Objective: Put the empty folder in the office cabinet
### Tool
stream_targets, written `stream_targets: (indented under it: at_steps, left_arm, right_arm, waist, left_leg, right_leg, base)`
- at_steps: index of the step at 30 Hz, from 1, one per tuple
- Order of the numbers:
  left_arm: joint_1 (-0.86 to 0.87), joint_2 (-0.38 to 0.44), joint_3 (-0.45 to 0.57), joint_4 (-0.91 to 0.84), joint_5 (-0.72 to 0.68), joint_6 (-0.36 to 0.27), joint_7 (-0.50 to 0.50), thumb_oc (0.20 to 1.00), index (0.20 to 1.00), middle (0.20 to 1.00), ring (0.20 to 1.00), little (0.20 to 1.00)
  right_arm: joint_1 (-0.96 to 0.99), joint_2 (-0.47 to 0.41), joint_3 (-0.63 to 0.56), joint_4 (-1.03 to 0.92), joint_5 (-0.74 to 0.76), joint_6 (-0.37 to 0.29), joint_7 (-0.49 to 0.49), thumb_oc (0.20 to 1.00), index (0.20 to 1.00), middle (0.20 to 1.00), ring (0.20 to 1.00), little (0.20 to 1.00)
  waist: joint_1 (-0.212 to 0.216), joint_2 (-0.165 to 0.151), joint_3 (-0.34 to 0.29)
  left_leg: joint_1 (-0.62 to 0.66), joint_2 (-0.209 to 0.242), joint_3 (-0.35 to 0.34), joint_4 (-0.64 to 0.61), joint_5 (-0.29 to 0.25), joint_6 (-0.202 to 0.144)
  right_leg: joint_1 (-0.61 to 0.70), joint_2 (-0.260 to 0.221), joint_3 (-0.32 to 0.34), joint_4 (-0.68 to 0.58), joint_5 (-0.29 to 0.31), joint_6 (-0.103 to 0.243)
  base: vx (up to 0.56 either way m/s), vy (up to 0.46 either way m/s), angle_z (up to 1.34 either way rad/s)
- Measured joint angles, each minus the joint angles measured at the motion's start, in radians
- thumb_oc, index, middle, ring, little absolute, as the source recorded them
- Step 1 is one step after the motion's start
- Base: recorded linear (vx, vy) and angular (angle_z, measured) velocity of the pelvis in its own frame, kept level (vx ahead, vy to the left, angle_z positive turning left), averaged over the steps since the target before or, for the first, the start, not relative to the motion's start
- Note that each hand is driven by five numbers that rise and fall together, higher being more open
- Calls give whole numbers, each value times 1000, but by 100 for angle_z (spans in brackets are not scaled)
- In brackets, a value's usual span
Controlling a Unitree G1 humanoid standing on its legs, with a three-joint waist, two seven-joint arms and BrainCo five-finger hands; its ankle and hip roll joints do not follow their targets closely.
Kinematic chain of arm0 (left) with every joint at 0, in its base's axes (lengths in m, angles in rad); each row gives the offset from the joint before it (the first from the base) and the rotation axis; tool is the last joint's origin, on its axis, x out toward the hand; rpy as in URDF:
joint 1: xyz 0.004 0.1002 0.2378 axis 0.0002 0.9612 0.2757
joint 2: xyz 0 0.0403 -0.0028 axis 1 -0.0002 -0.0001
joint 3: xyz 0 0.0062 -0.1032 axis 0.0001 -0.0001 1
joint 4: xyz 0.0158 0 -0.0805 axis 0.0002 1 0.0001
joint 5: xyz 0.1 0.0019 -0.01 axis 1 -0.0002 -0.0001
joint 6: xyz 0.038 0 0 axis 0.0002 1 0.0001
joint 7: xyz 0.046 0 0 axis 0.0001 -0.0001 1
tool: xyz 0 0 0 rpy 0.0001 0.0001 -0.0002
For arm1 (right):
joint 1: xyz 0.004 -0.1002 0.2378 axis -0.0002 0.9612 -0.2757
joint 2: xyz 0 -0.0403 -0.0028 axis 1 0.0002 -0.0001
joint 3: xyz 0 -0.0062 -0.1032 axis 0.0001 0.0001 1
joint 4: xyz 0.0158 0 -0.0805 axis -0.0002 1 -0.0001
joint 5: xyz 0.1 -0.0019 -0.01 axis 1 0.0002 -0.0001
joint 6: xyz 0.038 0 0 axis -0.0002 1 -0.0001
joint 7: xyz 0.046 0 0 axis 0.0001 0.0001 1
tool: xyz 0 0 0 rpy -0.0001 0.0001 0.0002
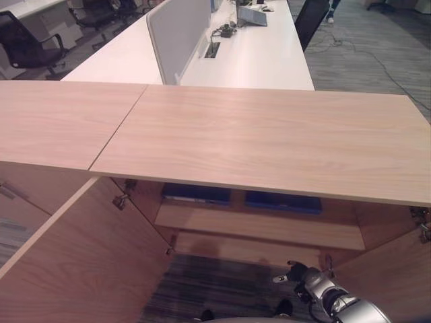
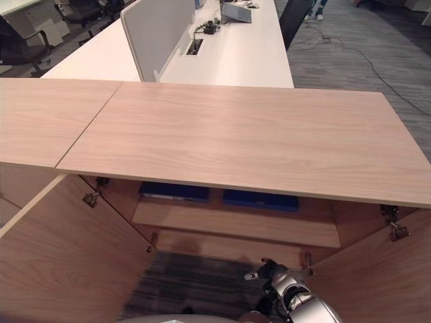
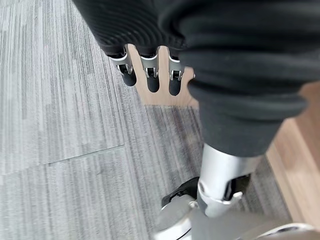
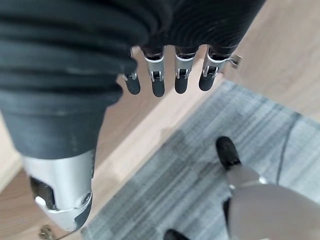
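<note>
The wooden office cabinet (image 1: 269, 134) stands in front of me with both doors swung open. Two flat blue folders, one on the left (image 1: 195, 194) and one on the right (image 1: 283, 202), lie side by side on the upper shelf (image 1: 262, 229) just under the cabinet top. My right hand (image 1: 298, 274) hangs low in front of the cabinet's open bottom, right of centre. In the right wrist view its fingers (image 4: 158, 80) are straight and hold nothing. My left hand (image 3: 150, 75) hangs over the grey carpet, fingers straight and empty.
The open left door (image 1: 81, 262) reaches toward me on the left, and the right door (image 1: 394, 276) on the right. Grey carpet (image 1: 215, 286) lies between them. Behind the cabinet stands a long white desk (image 1: 262, 60) with a grey divider (image 1: 176, 33), and black chairs (image 1: 27, 44) stand at the far left.
</note>
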Motion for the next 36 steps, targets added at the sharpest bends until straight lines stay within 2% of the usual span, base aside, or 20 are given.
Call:
stream_targets:
  at_steps: [2, 3, 4, 5, 7, 8, 9, 10, 12, 13, 14, 17, 19, 22, 24, 26, 30, 36]
  left_arm:
    - [-2, -16, 8, 20, 2, 2, -11, 1000, 1000, 1000, 1000, 1000]
    - [-9, -25, 40, 38, 1, 6, -16, 1000, 1000, 1000, 1000, 1000]
    - [-7, -28, 53, 37, 0, 7, -17, 1000, 1000, 1000, 1000, 1000]
    - [1, -26, 59, 37, -5, 7, -19, 1000, 1000, 1000, 1000, 1000]
    - [-2, -21, 56, 38, -7, 9, -19, 1000, 1000, 1000, 1000, 1000]
    - [0, -22, 51, 43, -11, 10, -19, 1000, 1000, 1000, 1000, 1000]
    - [-8, -20, 36, 36, -16, 10, -19, 1000, 1000, 1000, 1000, 1000]
    - [0, -18, 27, 42, -16, 9, -19, 1000, 1000, 1000, 1000, 1000]
    - [-7, -41, 21, 32, -17, 8, -19, 1000, 1000, 1000, 1000, 1000]
    - [-4, -46, 18, 35, -17, 6, -19, 1000, 1000, 1000, 1000, 1000]
    - [-14, -57, 14, 30, -19, 7, -17, 1000, 1000, 1000, 1000, 1000]
    - [-39, -59, -20, 32, -44, 4, -13, 1000, 1000, 1000, 1000, 1000]
    - [-62, -49, -61, 25, -47, 5, -3, 1000, 1000, 1000, 1000, 1000]
    - [-74, -38, -93, 25, -47, 4, 4, 1000, 1000, 1000, 1000, 1000]
    - [-75, -33, -101, 26, -47, 7, 3, 1000, 1000, 1000, 1000, 1000]
    - [-73, -28, -105, 30, -47, 7, 1, 1000, 1000, 1000, 1000, 1000]
    - [-71, -26, -100, 35, -47, 6, -2, 1000, 1000, 1000, 1000, 1000]
    - [-35, -23, -36, 46, -85, 4, -10, 1000, 1000, 1000, 1000, 1000]
  right_arm:
    - [9, 4, -34, 21, 29, 0, 0, 1000, 1000, 1000, 1000, 1000]
    - [25, 7, -53, 32, 56, -2, 0, 1000, 1000, 1000, 1000, 1000]
    - [29, 13, -66, 49, 63, 0, 0, 1000, 1000, 1000, 1000, 1000]
    - [39, 25, -77, 64, 86, 1, 0, 1000, 1000, 1000, 1000, 1000]
    - [64, 37, -88, 56, 108, -9, 0, 1000, 1000, 1000, 1000, 1000]
    - [67, 39, -109, 49, 129, -16, 0, 1000, 1000, 1000, 1000, 1000]
    - [84, 42, -110, 49, 143, -13, 0, 1000, 1000, 1000, 1000, 1000]
    - [94, 46, -113, 38, 151, -16, 0, 1000, 1000, 1000, 1000, 1000]
    - [119, 42, -114, 33, 181, -16, -1, 1000, 1000, 1000, 1000, 1000]
    - [120, 42, -113, 30, 181, -16, -1, 1000, 1000, 1000, 1000, 1000]
    - [144, 37, -118, 27, 193, -18, -2, 1000, 1000, 1000, 1000, 1000]
    - [197, 27, -115, 29, 228, -15, -2, 1000, 1000, 1000, 1000, 1000]
    - [234, 25, -120, 30, 255, -21, -4, 1000, 1000, 1000, 1000, 1000]
    - [257, 19, -123, 37, 257, -24, -13, 1000, 1000, 1000, 1000, 1000]
    - [266, 17, -131, 59, 257, -22, -15, 1000, 1000, 1000, 1000, 1000]
    - [274, 15, -145, 60, 258, -25, -19, 1000, 1000, 1000, 1000, 1000]
    - [281, 12, -145, 64, 258, -38, -22, 1000, 1000, 1000, 1000, 1000]
    - [295, 0, -188, 58, 323, -54, -23, 1000, 1000, 1000, 1000, 1000]
  waist:
    - [0, 17, 9]
    - [-2, 38, 14]
    - [0, 45, 10]
    - [8, 50, -8]
    - [8, 22, -27]
    - [12, 16, -34]
    - [5, -1, -44]
    - [12, -11, -54]
    - [3, -3, -78]
    - [6, -10, -88]
    - [-9, -3, -103]
    - [-34, 4, -126]
    - [-55, -13, -140]
    - [-61, -23, -153]
    - [-84, -29, -153]
    - [-89, -23, -151]
    - [-89, -21, -152]
    - [-89, -3, -133]
  left_leg:
    - [8, 22, 25, -1, -12, 16]
    - [13, 43, 43, 0, -2, 27]
    - [19, 57, 52, -1, -1, 28]
    - [17, 69, 69, -1, -8, 32]
    - [8, 66, 90, 5, -1, 17]
    - [4, 60, 88, 5, -4, 15]
    - [4, 60, 99, 5, 5, 2]
    - [4, 51, 99, 3, 5, -4]
    - [3, 68, 140, 7, 6, -18]
    - [-1, 71, 160, 5, 3, -39]
    - [0, 87, 172, 10, 5, -55]
    - [-1, 139, 184, 25, 0, -76]
    - [-22, 172, 186, 42, -2, -90]
    - [-37, 190, 183, 36, 10, -107]
    - [-32, 202, 184, 40, 14, -108]
    - [-32, 211, 188, 38, 16, -112]
    - [-31, 231, 206, 40, 15, -113]
    - [-16, 295, 213, 84, 8, -102]
  right_leg:
    - [-8, 5, 24, 11, 40, 1]
    - [-18, -1, 39, 96, -22, 1]
    - [-24, -10, 42, 170, -52, -1]
    - [-47, -38, 74, 281, -79, 22]
    - [-10, -87, 100, 272, -97, 42]
    - [12, -84, 126, 235, -87, 49]
    - [53, -79, 143, 163, -85, 71]
    - [82, -68, 155, 106, -95, 79]
    - [90, -31, 175, 13, -104, 84]
    - [94, -18, 190, -21, -106, 81]
    - [95, 2, 203, -48, -112, 81]
    - [97, 61, 231, -73, -111, 62]
    - [89, 92, 234, -94, -105, 52]
    - [63, 120, 259, -98, -100, 28]
    - [56, 131, 260, -94, -92, 23]
    - [55, 140, 264, -94, -93, 19]
    - [48, 161, 276, -94, -95, 13]
    - [53, 229, 311, -95, -104, -25]
  base:
    - [-59, -27, -30]
    - [-33, -47, -23]
    - [-86, -81, -33]
    - [-90, -139, -51]
    - [-67, -185, -43]
    - [-22, -122, -23]
    - [-50, -259, -21]
    - [-23, -223, -37]
    - [-9, -202, -69]
    - [-27, -241, -75]
    - [-37, -314, -53]
    - [-44, -223, -34]
    - [-48, -217, -20]
    - [-25, -168, -21]
    - [-16, -178, -8]
    - [-5, -144, -9]
    - [-8, -172, -14]
    - [-30, -136, -19]
